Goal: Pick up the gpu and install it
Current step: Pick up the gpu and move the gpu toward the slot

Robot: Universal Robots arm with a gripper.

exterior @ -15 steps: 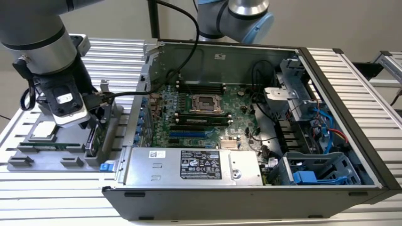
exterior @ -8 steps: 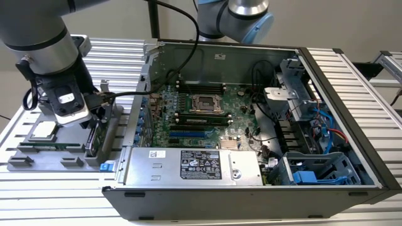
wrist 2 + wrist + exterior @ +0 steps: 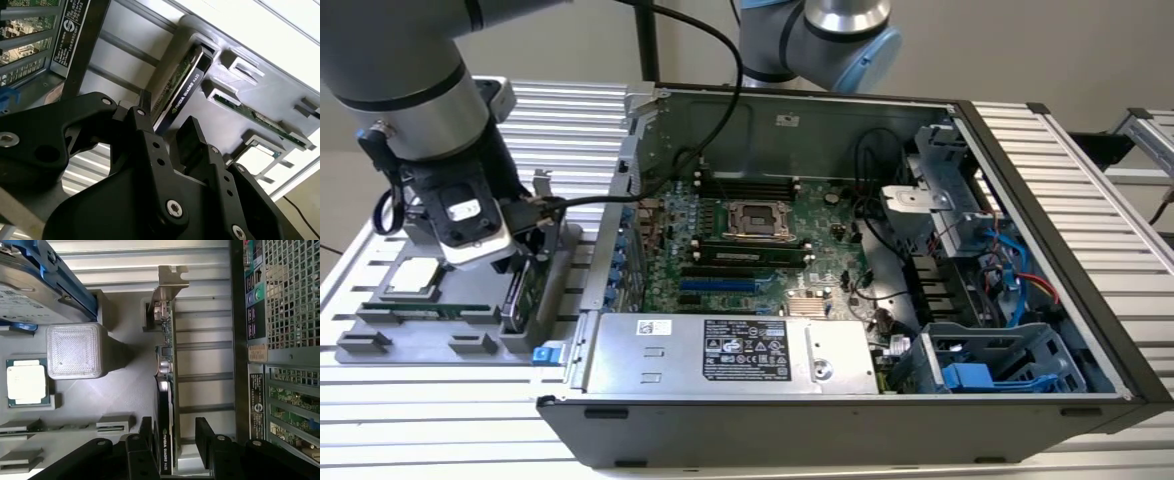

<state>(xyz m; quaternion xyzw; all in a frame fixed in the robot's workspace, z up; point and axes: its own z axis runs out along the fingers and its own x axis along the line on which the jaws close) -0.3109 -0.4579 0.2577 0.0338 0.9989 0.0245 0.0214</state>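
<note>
Standing on edge parallel to the computer case (image 3: pixel 240 340), the gpu (image 3: pixel 165 390) points its bracket (image 3: pixel 172 282) away from the gripper (image 3: pixel 174 426), whose spread fingers (image 3: pixel 205 437) straddle it

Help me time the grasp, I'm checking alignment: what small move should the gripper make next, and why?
Probably close the gripper on the gpu. In both wrist views its open fingers sit either side of the card's upper edge, roughly centred, while the card stands on edge in the grey tray. How deep the tips reach is unclear.
</note>
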